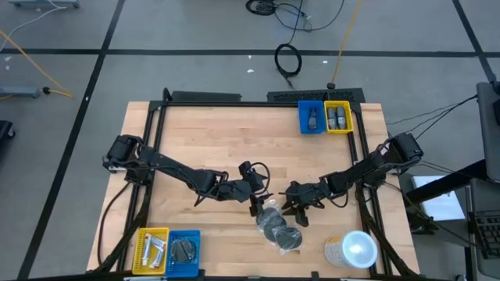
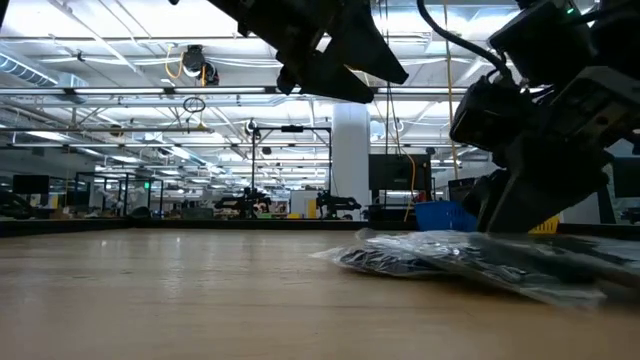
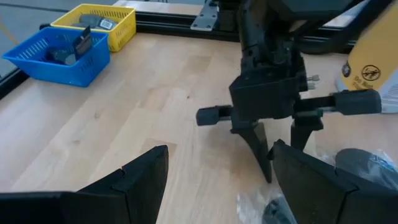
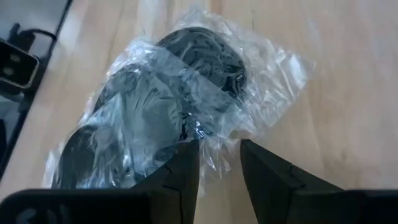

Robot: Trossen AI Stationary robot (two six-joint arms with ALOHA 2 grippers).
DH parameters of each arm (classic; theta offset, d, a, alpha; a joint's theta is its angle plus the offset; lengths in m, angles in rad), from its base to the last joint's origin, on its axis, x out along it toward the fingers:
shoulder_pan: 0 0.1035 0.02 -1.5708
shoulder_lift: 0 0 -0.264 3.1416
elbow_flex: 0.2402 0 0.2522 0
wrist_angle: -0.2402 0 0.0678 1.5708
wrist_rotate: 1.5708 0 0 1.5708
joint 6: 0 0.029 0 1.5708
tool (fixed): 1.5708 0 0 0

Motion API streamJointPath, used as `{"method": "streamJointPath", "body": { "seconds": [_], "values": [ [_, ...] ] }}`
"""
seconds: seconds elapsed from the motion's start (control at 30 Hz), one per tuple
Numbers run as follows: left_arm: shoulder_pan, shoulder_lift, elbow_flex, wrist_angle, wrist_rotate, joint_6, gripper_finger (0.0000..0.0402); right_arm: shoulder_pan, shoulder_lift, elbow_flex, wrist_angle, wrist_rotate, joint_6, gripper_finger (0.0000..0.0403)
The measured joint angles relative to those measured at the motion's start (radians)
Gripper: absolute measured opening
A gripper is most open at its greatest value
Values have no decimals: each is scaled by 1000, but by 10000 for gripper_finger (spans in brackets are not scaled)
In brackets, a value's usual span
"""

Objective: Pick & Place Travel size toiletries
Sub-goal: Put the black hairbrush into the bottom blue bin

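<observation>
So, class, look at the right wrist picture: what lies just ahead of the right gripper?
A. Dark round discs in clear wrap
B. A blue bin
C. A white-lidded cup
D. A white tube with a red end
A: the right gripper has its fingers partly apart at the edge of the dark round discs in clear wrap on the wooden table.

table [image 1: 226,140]: light wood planks, smooth matt | discs [image 4: 205,56]: dark, matt, in clear glossy crinkled plastic wrap | bins [image 3: 59,53]: blue/yellow plastic mesh | gripper fingers [image 4: 180,180]: matt black plastic
</observation>
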Motion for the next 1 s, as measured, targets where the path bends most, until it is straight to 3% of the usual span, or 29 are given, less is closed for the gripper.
{"method": "streamJointPath", "body": {
  "seconds": [0.2,1.0],
  "values": [
    [-21,0,0,-5,2,0,278,0,46,2,126,-55,17,110],
    [-34,0,0,-6,1,6,278,0,47,2,132,-80,61,109]
  ]
}}
